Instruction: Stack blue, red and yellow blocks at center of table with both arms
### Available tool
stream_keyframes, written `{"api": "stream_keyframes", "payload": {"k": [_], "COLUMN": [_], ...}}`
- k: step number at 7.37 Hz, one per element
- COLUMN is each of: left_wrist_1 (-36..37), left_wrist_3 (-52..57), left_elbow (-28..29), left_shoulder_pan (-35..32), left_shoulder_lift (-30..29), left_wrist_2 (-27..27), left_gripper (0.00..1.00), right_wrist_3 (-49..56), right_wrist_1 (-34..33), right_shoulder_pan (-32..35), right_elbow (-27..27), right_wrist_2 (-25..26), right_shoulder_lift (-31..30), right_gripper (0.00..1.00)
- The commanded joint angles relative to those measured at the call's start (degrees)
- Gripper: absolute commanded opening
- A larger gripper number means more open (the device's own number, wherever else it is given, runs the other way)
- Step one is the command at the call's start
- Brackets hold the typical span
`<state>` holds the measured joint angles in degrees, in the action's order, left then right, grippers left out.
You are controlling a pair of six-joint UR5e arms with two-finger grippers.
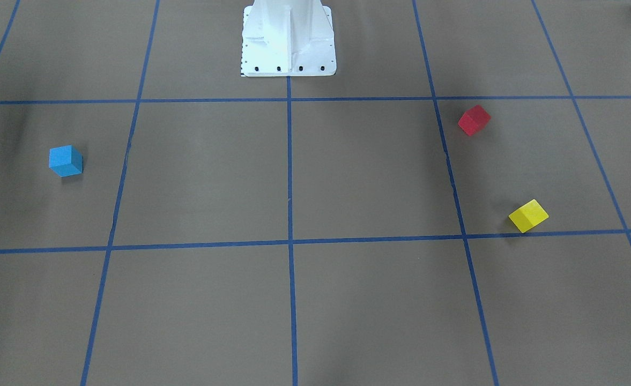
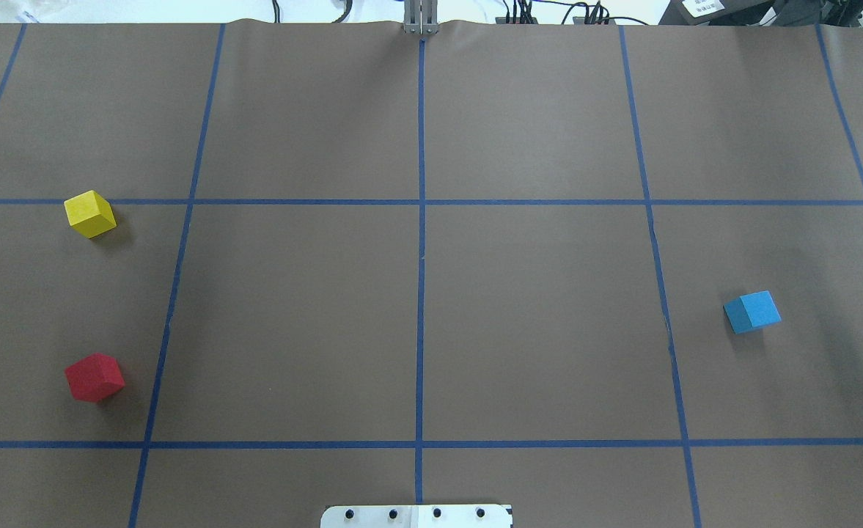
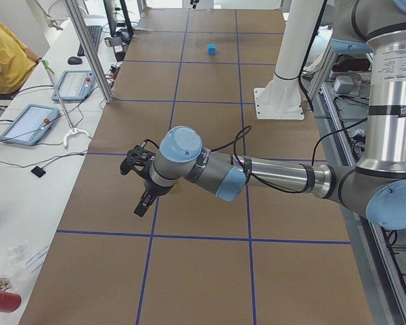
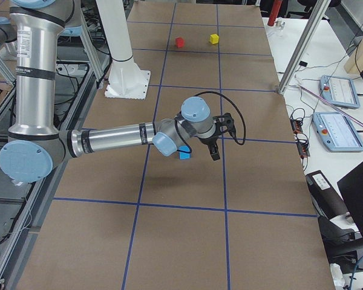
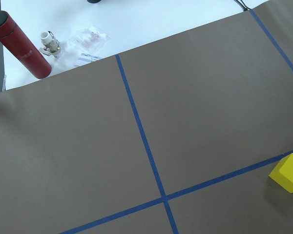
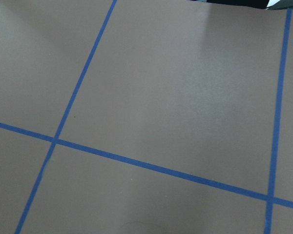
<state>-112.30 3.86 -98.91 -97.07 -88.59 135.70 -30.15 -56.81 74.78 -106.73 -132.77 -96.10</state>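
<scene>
**Stage.** Opening step, the approach. All three blocks lie apart and none stands at the table's (image 2: 534, 330) centre, where the blue tape lines (image 2: 421, 293) cross.

**Blue block** (image 2: 752, 312). Near the table's right edge, about midway between the near and far edges. It sits flat, turned askew to the tape.

**Red block** (image 2: 94, 377). Near the left edge, toward the robot's side, also turned askew.

**Yellow block** (image 2: 90, 213). Near the left edge, farther from the robot than the red one and well apart from it. It lies just beside a cross line of tape.

**Left gripper** (image 3: 142, 205). Hangs above the left end of the table, touching nothing. Only the side view shows it, and the fingers are spread. Its wrist camera catches the yellow block at the lower right corner of its view, so the gripper is probably short of that block.

**Right gripper** (image 4: 214, 153). Hangs over the right end, close by the blue block, which shows beside the wrist. The fingers are spread here too.

**Next move, as judged.** The right arm likely takes the blue block first, as base. That calls for centring over it, turning the wrist to match its skewed faces, descending with the fingers spread, then pinching. The left arm meanwhile lines up on the red or yellow block.
</scene>
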Motion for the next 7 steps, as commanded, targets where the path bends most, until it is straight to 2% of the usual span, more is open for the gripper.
{"api": "stream_keyframes", "payload": {"k": [1,4,6,7], "left_wrist_1": [-0.1,-0.2,-0.3,-0.3], "left_wrist_3": [0.0,0.1,0.1,0.1], "left_elbow": [-0.1,-0.3,-0.4,-0.4], "left_shoulder_pan": [0.0,0.1,0.4,0.4], "left_shoulder_lift": [0.0,-0.1,-0.1,-0.1], "left_wrist_2": [0.0,0.0,0.0,0.1], "left_gripper": [1.0,1.0,1.0,1.0], "right_wrist_3": [-8.4,-18.5,-20.8,-20.9], "right_wrist_1": [0.3,0.6,9.6,10.2], "right_shoulder_pan": [-11.5,-25.1,-29.8,-31.0], "right_elbow": [-3.0,-5.5,-5.3,-4.7], "right_wrist_2": [8.8,20.1,22.9,23.1], "right_shoulder_lift": [-2.0,-5.1,-10.6,-11.5], "right_gripper": [1.0,1.0,1.0,1.0]}}
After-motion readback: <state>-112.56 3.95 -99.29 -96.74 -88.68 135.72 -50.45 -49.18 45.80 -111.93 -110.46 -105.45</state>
